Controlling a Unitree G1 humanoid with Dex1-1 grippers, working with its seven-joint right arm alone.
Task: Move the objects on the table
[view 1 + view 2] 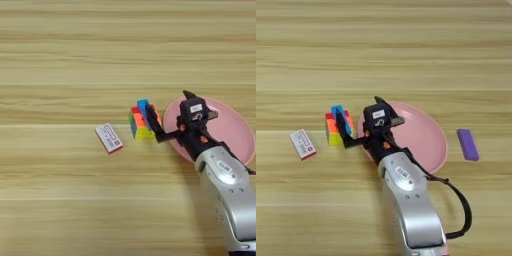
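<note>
- Reaching across the table [60, 50] from the lower right, the silver forearm carries the right gripper [155, 122] to the multicoloured cube [141, 124], which stands just left of the pink plate [428, 135].
- One black finger [342, 131] is over the cube's top; the other is hidden behind the gripper body, so whether the jaws are closed on the cube cannot be told.
- A blue bar [338, 117] sits on or against the cube's top, touching it; which of the two is unclear.
- The cube is judged light, rigid and smooth-faced, so it is best taken across two opposite flat sides, low enough that the blue bar is not tipped off.
- The plate, the only container shown, appears empty where the arm does not cover it.
- The flat white box [108, 137] with its red edge lies apart to the left of the cube.
- The purple block [468, 144] lies on the wood to the right of the plate, near its rim.
</note>
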